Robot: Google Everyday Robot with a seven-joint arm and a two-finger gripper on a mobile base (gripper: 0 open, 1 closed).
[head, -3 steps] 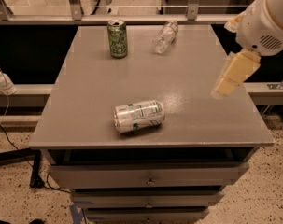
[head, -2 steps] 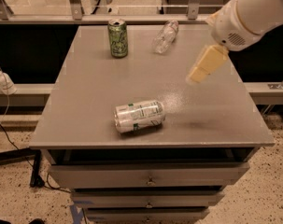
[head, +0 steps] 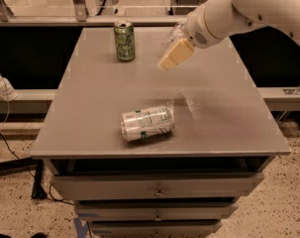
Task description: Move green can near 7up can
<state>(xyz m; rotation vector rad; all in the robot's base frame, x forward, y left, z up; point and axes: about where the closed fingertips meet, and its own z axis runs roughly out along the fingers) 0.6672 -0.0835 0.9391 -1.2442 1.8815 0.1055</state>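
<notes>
Camera view, single angle, looking down at the grey surface [head: 90,108] from its front edge.

- Green can [head: 124,41]: upright, near the far edge, left of centre. Long axis vertical, silver top up, nothing touching it.
- 7up can [head: 147,123]: on its side near the front edge, about mid-width. Long axis runs roughly left to right, slightly skewed. Well apart from the green can.
- Pincer [head: 170,59]: above the far half of the surface, right of the green can, on a white arm [head: 228,14] that enters from the far right corner. It points down and to the left. Carries nothing. It is open.

Key relation: the green can lies to the left of the pincer and slightly toward the far edge, near but with a clear gap. The 7up can lies toward the front edge from both.

Judgement: the coming move calls for a short leftward reach and a side-on grasp across the upright can. Task already begun.
</notes>
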